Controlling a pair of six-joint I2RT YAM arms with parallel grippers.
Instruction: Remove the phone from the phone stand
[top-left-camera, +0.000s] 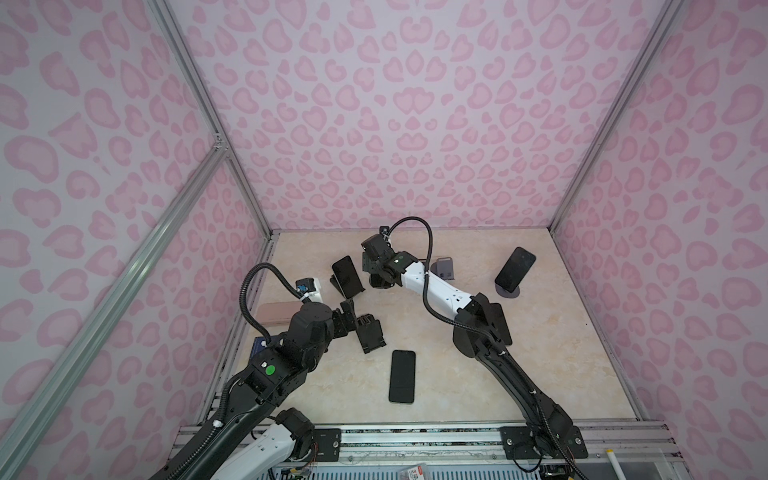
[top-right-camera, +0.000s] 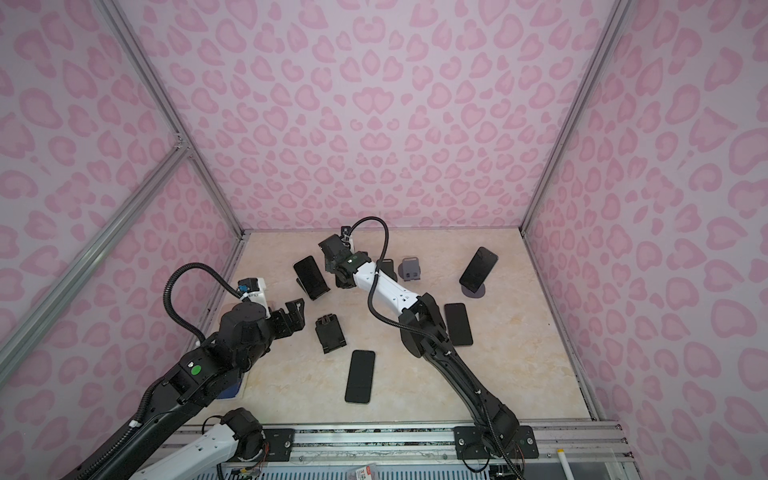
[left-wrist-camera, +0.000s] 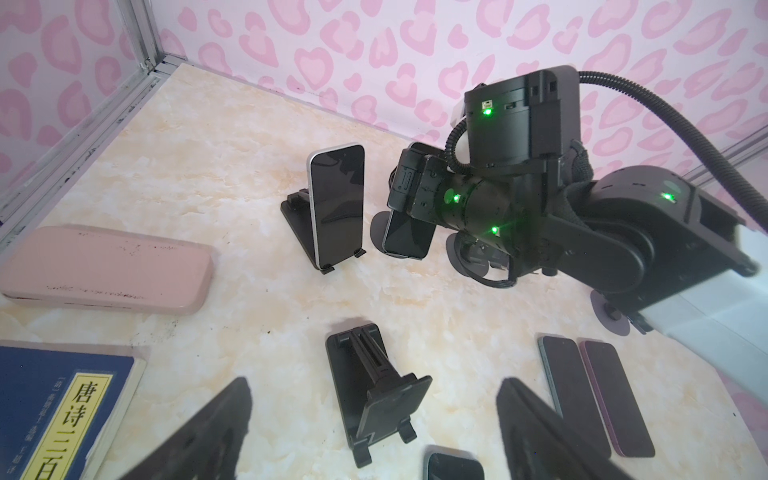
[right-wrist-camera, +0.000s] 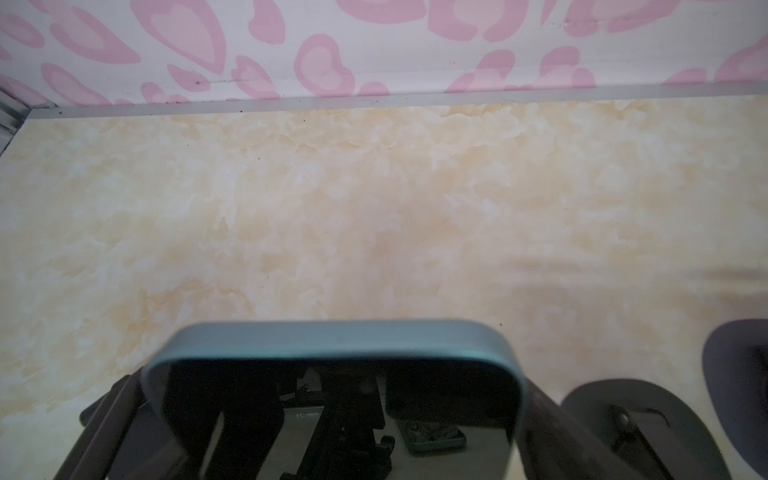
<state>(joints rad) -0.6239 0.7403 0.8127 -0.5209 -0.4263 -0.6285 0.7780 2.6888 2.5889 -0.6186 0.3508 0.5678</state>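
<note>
Phone, teal-framed with dark glass (right-wrist-camera: 332, 338), leans on its grey round-based stand (left-wrist-camera: 377, 226) at the back middle of the tabletop (right-wrist-camera: 374, 208). Left end effector (top-right-camera: 296, 316) hangs wide and empty. Right end effector (right-wrist-camera: 330, 399) straddles the phone's side edges; whether it grips the phone is unclear.

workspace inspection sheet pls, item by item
surface: marble-look tabletop
job's things: middle phone on round stand; left phone and far-right phone also on stands; black stand and grey stand empty
clutter: pink case, blue book, flat phones
grippers: left gripper open near black stand; right gripper straddles middle phone, grip unclear
cables: black hoses loop over both arms, no snag seen
surroundings: pink heart walls, aluminium frame
</note>
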